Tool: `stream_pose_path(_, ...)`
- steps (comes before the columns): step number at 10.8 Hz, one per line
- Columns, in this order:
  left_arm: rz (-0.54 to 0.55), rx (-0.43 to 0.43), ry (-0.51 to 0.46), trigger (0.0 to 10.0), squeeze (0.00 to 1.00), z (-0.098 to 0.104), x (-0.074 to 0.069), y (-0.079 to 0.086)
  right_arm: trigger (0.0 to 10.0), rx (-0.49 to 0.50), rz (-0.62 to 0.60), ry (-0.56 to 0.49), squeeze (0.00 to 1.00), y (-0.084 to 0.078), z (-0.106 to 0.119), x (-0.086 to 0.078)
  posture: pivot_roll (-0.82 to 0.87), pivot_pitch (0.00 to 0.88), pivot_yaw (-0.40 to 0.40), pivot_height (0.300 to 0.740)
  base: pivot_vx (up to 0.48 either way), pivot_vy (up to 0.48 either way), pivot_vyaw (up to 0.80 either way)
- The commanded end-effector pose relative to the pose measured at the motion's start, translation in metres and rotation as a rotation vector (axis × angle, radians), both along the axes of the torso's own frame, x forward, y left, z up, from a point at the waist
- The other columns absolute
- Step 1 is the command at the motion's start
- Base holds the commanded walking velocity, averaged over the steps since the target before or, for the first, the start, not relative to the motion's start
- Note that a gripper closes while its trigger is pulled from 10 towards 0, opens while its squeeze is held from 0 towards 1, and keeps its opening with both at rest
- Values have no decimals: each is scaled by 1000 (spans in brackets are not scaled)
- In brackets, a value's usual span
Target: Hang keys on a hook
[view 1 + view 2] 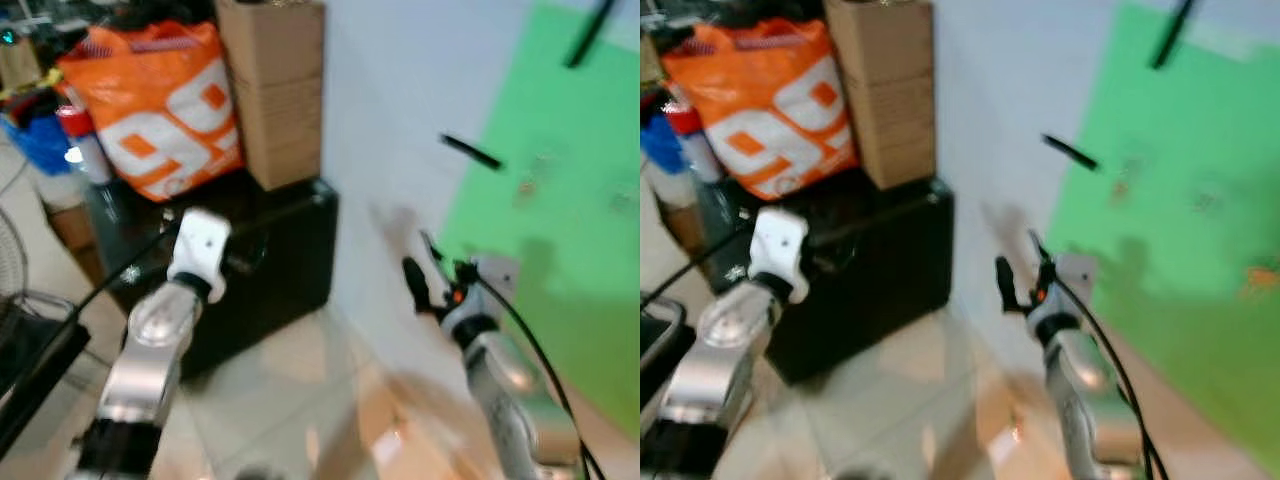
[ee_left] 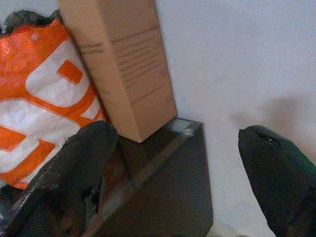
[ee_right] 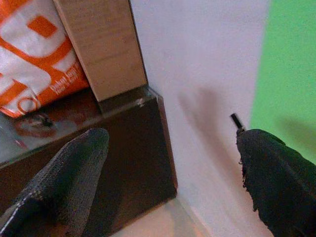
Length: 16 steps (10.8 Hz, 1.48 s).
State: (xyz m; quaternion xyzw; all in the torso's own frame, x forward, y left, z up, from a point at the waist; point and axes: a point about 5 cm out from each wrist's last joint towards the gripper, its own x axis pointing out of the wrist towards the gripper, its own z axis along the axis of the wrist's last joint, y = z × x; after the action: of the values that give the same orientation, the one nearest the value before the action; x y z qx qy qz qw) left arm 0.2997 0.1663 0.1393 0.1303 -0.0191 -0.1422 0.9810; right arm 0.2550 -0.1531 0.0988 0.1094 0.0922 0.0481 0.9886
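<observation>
Here, scene: a blurred look down at a white wall [image 1: 400, 110] with a green panel [image 1: 560, 200] on it, and a pale tiled floor [image 1: 300, 390] below.
Tape: two dark strips lie flat on the wall, one on the white part [image 1: 470, 152] and one higher on the green panel [image 1: 588, 35].
Keys: cannot be made out in any view; too blurred to tell whether anything hangs on the wall.
Left gripper [image 2: 173, 173]: raised in front of the black cabinet [image 1: 270, 270], fingers spread wide with nothing between them.
Right gripper [image 3: 173, 173]: held up close to the wall, just below the lower strip, fingers wide apart and holding nothing.
Cabinet top: a tall cardboard box [image 1: 272, 90] stands against the wall, with an orange and white bag [image 1: 160, 105] just beside it.
Far left: clutter of bottles, too blurred to name.
</observation>
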Motion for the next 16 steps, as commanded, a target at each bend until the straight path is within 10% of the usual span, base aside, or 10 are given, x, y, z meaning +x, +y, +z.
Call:
stream_pose_path(1, 11, 5, 18, 10000, 31, -5, -2, 3, 10000, -3, -1, -14, 1000, 2, 3, 2, -66, 0, -7, 740, 307, 0, 769)
stream_pose_path(16, 11, 3, 26, 10000, 31, -7, 0, 1, 10000, -50, -52, -28, 1000, -7, 5, 0, -76, 0, -7, 740, 314, 0, 210)
